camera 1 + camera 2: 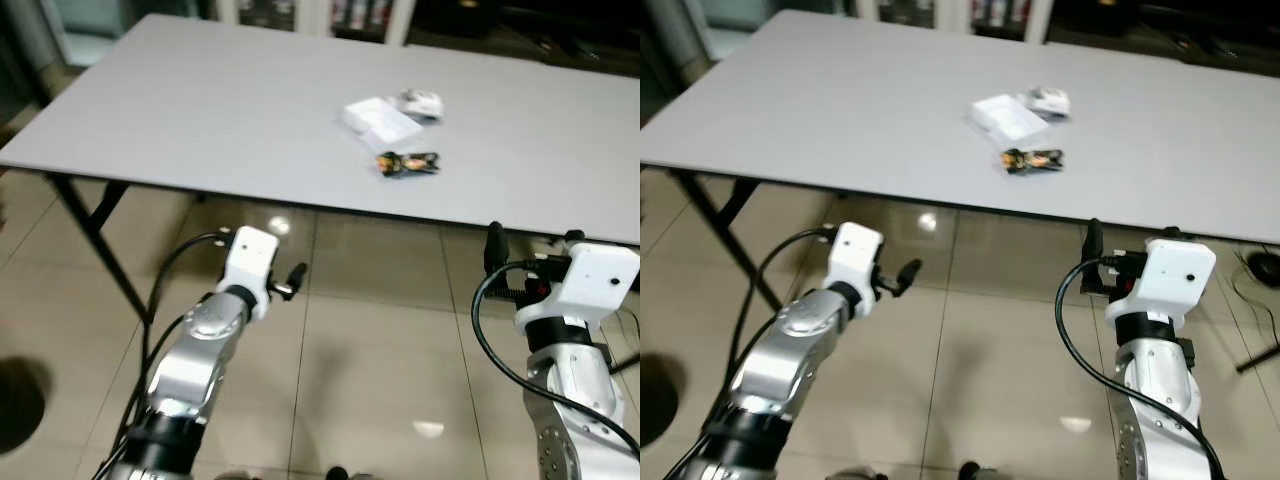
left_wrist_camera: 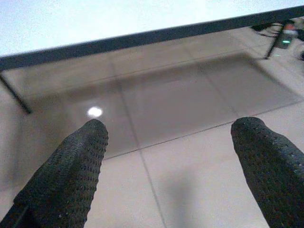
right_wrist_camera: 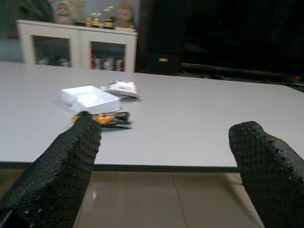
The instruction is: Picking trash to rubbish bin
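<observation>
I saw a matt, smooth grey table (image 1: 200, 110) at upper frame, above glossy beige floor tiles (image 1: 380, 350) with lamp glare. The fingers (image 3: 61, 175) looked black, pebbled rubber. The white box (image 1: 381, 120) looked like matt card; the dark wrapper (image 1: 408, 163) looked shiny.

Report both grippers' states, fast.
Left gripper: open, empty, below the table edge.
Right gripper: open, empty, short of the table.
</observation>
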Robot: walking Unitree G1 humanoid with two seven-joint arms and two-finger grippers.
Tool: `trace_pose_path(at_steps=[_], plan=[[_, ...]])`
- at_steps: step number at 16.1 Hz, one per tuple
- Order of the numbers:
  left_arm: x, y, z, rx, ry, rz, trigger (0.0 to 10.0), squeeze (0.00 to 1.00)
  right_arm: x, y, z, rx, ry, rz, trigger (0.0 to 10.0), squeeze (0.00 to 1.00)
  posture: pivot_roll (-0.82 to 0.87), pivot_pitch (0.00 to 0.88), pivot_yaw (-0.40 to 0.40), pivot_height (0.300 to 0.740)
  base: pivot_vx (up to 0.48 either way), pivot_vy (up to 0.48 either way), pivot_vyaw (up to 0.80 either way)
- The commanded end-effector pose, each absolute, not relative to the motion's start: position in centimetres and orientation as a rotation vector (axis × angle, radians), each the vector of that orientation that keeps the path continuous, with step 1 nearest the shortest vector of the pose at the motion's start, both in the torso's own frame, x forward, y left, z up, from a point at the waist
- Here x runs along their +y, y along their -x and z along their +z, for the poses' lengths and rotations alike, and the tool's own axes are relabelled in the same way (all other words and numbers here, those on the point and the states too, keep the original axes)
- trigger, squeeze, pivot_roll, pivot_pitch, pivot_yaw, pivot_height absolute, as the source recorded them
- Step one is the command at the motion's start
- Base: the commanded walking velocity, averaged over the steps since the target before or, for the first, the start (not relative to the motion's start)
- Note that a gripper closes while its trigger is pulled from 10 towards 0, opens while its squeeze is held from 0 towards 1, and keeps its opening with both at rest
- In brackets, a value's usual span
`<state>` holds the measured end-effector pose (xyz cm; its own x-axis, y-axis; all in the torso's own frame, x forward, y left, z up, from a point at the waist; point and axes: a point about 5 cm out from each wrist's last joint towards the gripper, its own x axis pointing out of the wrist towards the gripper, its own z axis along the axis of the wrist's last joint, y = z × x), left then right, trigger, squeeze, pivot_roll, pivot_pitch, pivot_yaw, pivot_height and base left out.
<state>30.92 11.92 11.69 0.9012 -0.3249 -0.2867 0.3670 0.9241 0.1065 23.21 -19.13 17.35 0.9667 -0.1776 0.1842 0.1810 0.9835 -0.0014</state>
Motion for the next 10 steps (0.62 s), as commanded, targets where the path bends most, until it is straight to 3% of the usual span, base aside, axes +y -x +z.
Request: trace_pose_path(at_steps=[1,6,8,10], plan=[[11.4,-31.1,11.7,0.265,-0.155,-0.387,10.0,0.0,-19.4,-23.1,17.2,-0.186,0.024,-0.208,10.0,0.0,0.19,0.066,-0.055,0.74,0.0,0.0,-0.8],[10.8,-32.0,11.2,0.275,-0.178,-0.368,10.0,0.0,-19.0,-22.5,16.5,-0.167,0.029,-0.205,10.0,0.0,0.16,0.046,-0.064,0.74,0.0,0.0,-0.73],[11.1,-31.5,10.3,0.392,-0.289,-0.392,10.0,0.0,-19.2,-22.5,16.4,-0.163,0.048,-0.194,10.0,0.0,0.16,0.057,-0.066,0.74,0.0,0.0,0.0],[11.3,-30.9,10.8,0.391,-0.291,-0.422,10.0,0.0,-19.3,-22.4,16.3,-0.157,0.048,-0.195,10.0,0.0,0.17,0.068,-0.066,0.74,0.0,0.0,0.0]])
